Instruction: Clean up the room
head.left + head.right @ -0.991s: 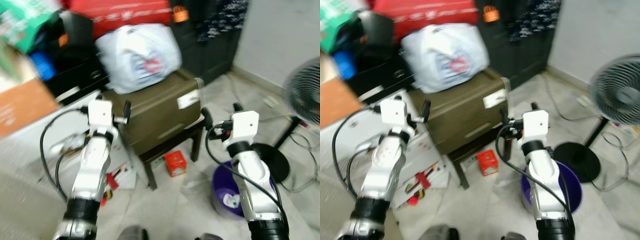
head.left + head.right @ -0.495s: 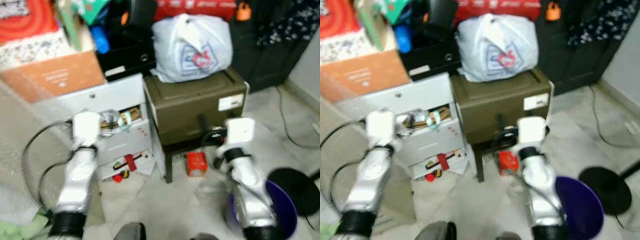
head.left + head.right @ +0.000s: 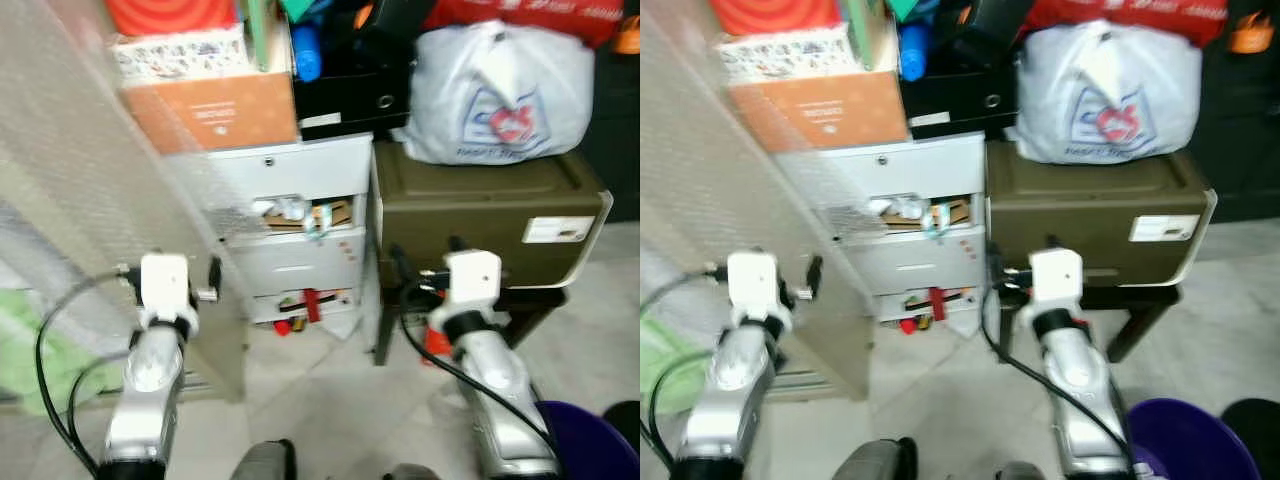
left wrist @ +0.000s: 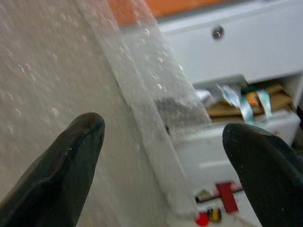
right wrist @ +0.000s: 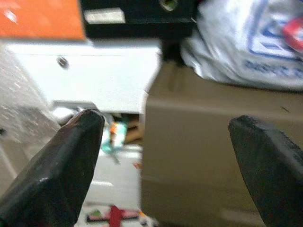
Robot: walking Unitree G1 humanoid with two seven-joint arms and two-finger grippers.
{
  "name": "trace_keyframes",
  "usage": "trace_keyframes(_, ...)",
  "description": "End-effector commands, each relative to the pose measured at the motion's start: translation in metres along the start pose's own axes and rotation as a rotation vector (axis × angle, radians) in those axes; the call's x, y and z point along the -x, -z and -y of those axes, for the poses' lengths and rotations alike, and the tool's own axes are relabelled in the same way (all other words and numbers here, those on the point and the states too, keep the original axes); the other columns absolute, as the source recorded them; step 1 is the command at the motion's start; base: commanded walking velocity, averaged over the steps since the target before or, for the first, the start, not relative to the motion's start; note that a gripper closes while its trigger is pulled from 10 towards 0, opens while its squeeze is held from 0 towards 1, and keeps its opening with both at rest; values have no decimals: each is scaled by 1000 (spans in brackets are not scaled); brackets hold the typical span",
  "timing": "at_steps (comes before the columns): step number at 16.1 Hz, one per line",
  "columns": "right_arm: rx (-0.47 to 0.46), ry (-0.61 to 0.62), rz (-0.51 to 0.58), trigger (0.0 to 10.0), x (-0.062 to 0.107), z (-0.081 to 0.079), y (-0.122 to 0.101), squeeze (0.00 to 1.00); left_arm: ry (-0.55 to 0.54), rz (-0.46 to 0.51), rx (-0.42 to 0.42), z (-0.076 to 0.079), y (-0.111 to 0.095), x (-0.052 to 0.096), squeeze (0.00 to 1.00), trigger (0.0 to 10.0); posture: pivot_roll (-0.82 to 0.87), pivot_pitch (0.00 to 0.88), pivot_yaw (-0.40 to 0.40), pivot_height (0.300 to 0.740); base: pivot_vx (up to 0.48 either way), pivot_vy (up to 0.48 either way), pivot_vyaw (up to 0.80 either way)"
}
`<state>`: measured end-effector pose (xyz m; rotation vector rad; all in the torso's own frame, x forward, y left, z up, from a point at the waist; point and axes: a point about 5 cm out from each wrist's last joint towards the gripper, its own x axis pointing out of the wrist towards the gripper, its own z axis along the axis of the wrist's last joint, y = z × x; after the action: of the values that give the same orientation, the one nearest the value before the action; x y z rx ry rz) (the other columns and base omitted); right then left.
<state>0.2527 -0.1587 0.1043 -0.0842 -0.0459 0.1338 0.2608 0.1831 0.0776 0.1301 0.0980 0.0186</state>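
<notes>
Both pincers, my left gripper [image 4: 161, 156] and right gripper [image 5: 165, 161], are hanging wide open and empty while I am facing the white drawer unit [image 3: 300, 230] at centre frame, its half-open drawer [image 3: 300, 213] spilling light, crumpled paper scraps best pinched at loose edges.

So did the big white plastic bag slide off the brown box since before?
No. The white plastic bag sits on the olive-brown box just as earlier; the picture shifted because the robot's head turned left.
</notes>
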Motion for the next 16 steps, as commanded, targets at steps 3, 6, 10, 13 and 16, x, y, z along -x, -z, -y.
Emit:
trace_keyframes(3, 14, 56, -23, 10000, 0, 15, 1, 0, 41, 0, -6, 4, -7, 1, 0, 10000, -88, 167, 59, 740, 0, 0, 0)
trace_keyframes(6, 8, 143, -99, 10000, 6, 31, 14, 0, 37, -155, -16, -3, 17, 2, 0, 10000, -94, 183, 74, 740, 0, 0, 0)
trace_keyframes(10, 15, 222, -178, 10000, 14, 49, 31, 0, 9, -231, -27, -27, 34, 6, 0, 10000, -90, 188, 78, 740, 0, 0, 0)
trace_keyframes(13, 51, 281, -267, 10000, 23, 63, 50, 0, -43, -296, -110, -43, 47, 12, 0, 10000, -79, 191, 79, 740, 0, 0, 0)
trace_keyframes(16, 98, 371, -363, 10000, 40, 84, 74, 0, -199, -460, -216, -82, 77, 26, 0, 10000, -80, 188, 83, 740, 0, 0, 0)
